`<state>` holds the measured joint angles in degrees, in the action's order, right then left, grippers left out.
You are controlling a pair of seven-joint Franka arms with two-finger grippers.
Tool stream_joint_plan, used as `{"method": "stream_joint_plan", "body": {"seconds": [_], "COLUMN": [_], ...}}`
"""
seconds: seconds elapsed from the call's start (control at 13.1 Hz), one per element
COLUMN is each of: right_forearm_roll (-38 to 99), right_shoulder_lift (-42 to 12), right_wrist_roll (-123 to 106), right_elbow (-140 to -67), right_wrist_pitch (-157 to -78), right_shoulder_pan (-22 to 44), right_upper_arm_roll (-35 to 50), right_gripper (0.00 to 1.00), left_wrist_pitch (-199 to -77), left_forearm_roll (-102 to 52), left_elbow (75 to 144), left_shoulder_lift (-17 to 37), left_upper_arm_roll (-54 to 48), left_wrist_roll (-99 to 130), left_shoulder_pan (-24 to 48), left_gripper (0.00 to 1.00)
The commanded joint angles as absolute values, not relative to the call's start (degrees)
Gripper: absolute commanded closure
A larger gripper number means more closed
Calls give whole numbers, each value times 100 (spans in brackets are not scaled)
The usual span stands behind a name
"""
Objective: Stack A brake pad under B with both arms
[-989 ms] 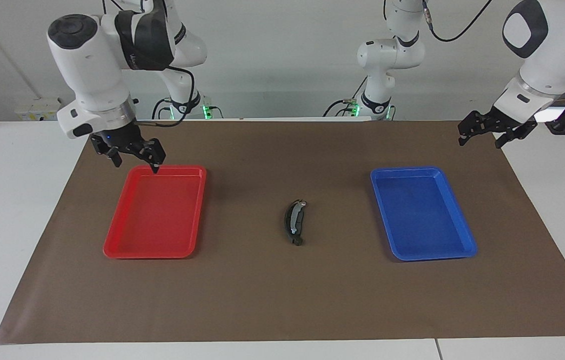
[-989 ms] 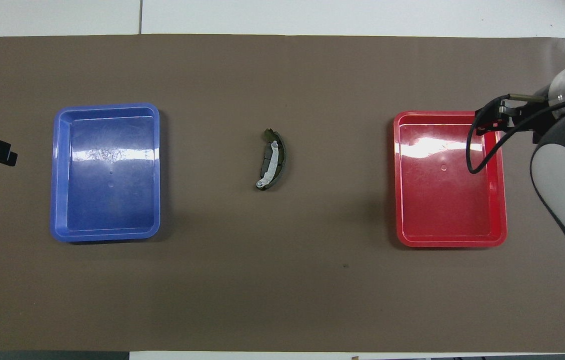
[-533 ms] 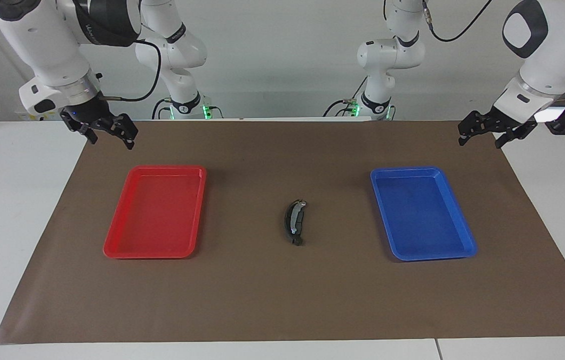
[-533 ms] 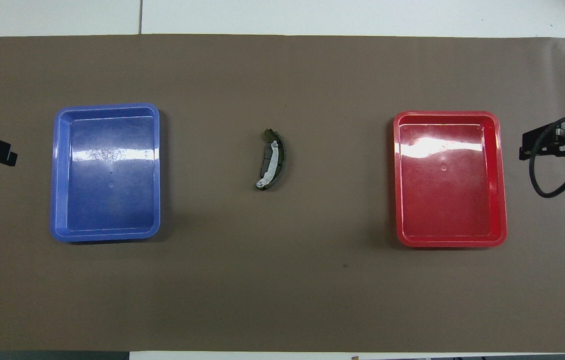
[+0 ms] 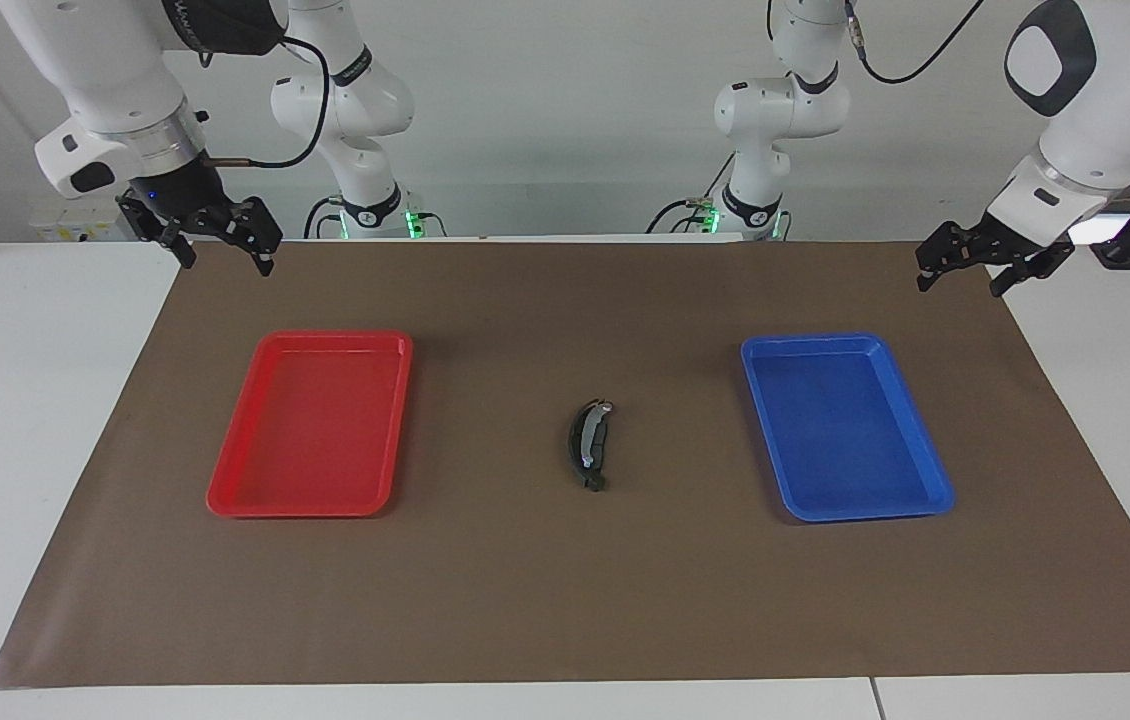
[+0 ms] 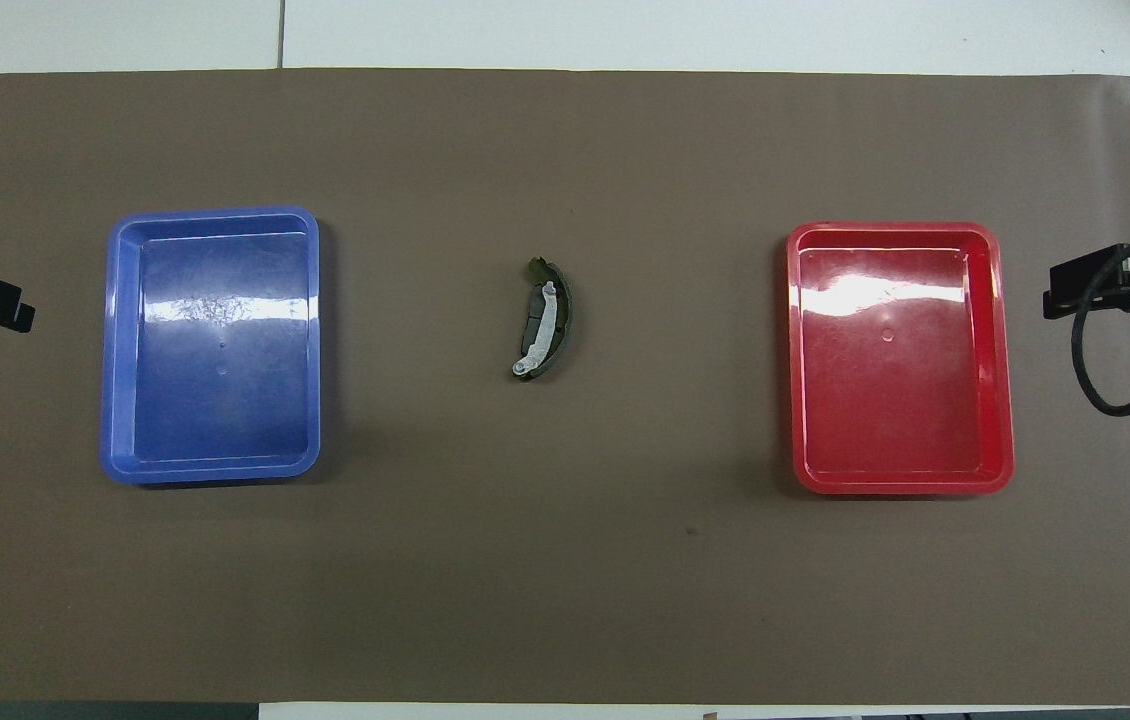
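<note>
Both grippers sit nearest the robots, up in the air w/ fingers spread, grasping nothing: right gripper (image 5: 223, 245) over the brown mat's (image 5: 545, 600) edge at the right arm's end, left gripper (image 5: 968, 263) over the mat's edge at the left arm's end; both arms wait. Farther out, red tray (image 5: 225, 480) toward the right arm's end and blue tray (image 5: 925, 450) toward the left arm's end, each w/ nothing inside. Between the trays, well apart from both, B (image 5: 582, 445) lies on the mat, silver band up. A dark pad (image 6: 532, 322) shows along its inner curve, touching it; can't tell if it's the A brake pad or whether it lies under B. No readable labels on trays or parts; some lettering on the right arm, too small to read.
</note>
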<state>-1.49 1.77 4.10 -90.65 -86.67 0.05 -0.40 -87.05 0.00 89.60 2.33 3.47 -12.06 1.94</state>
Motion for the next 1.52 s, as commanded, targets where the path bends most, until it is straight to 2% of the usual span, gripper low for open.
{"method": "stream_joint_plan", "body": {"seconds": [0.0, 1.45], "right_forearm_roll": [-97, -61], "right_shoulder_lift": [97, 237], "right_wrist_roll": [53, 202], "right_elbow": [-8895, -9185], "right_wrist_pitch": [-8569, -8631], "right_shoulder_pan": [-53, -44], "right_upper_arm_roll": [9, 44], "right_gripper": [0, 0], "left_wrist_pitch": [-8648, -8648], "left_forearm_roll": [97, 97], "left_elbow": [8982, 8982], "left_shoulder_lift": [211, 211], "left_upper_arm_roll": [308, 308], "left_wrist_roll": [-1222, -1222], "left_shoulder_pan": [158, 158], "left_gripper": [0, 0]}}
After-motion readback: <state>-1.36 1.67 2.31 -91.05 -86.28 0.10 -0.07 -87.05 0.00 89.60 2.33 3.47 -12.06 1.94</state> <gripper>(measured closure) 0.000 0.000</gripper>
